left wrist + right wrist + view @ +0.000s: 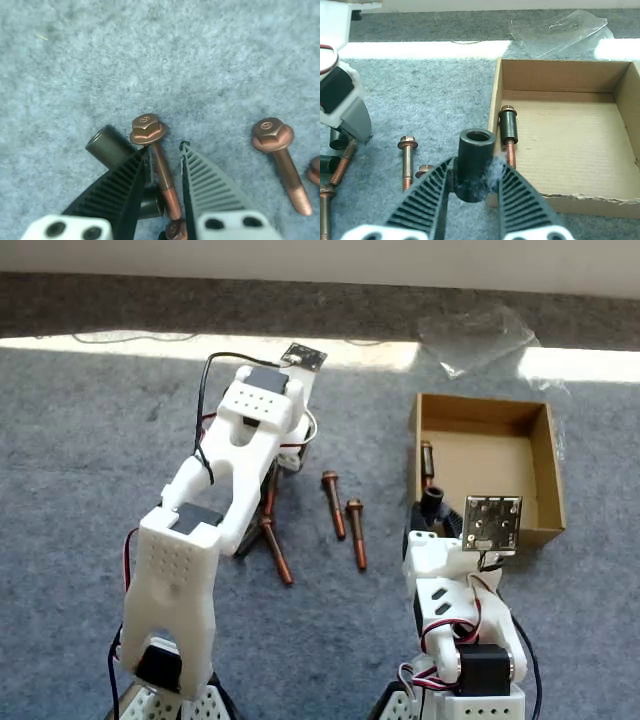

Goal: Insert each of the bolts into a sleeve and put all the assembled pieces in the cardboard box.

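1. Well, the bolt (159,165) to pick up lies flat on the grey carpet, in the middle of the scene, left of the cardboard box (560,75).
2. The left claw (165,148) is right over it. Its two fingers are a little way apart, one on each side of the bolt's thin part. I think they are not squeezing it yet.
3. The bolt's long side runs along the gap between the fingers, and its head sticks out past the tips. So I think the claw only has to close.
4. A dark sleeve (107,145) lies flat just beside the bolt's head.
5. The right claw (476,167) holds another sleeve (476,160) tight. It stands up with its hole facing up, near the box's near left corner.
6. That sleeve is to the right of the bolt and well apart from it. The bolt will likely have to tip point down to go in.
7. One finished piece (508,131) lies in the box by its left wall.
8. Two more bolts (333,503) (357,533) lie between the arms.
9. A clear plastic bag (480,340) lies beyond the box.
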`<action>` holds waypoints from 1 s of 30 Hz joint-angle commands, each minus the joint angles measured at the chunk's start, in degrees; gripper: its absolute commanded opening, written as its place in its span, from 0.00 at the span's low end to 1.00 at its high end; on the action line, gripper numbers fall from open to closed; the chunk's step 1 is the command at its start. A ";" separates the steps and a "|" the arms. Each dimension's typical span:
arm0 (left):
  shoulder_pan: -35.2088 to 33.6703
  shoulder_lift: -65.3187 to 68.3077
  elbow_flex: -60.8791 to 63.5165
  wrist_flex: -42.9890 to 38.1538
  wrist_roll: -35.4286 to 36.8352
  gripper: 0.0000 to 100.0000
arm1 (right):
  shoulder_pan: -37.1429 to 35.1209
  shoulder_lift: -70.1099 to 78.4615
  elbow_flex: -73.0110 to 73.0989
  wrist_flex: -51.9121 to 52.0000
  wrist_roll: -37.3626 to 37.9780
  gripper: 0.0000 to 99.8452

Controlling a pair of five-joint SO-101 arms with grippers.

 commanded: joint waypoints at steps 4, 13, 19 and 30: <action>-2.51 -3.74 -2.24 -0.35 -0.09 0.11 | 0.31 -0.48 -0.22 -2.07 -0.35 0.00; -3.47 -3.56 -1.98 -0.70 0.09 0.11 | 0.31 -0.48 -0.22 -2.07 -0.35 0.00; -3.30 -3.47 -0.75 -0.79 0.35 0.11 | 0.31 -0.48 -0.22 -2.07 -0.35 0.00; 0.40 1.63 -1.19 -1.67 6.95 0.10 | 0.31 -0.48 -0.22 -2.07 -0.35 0.00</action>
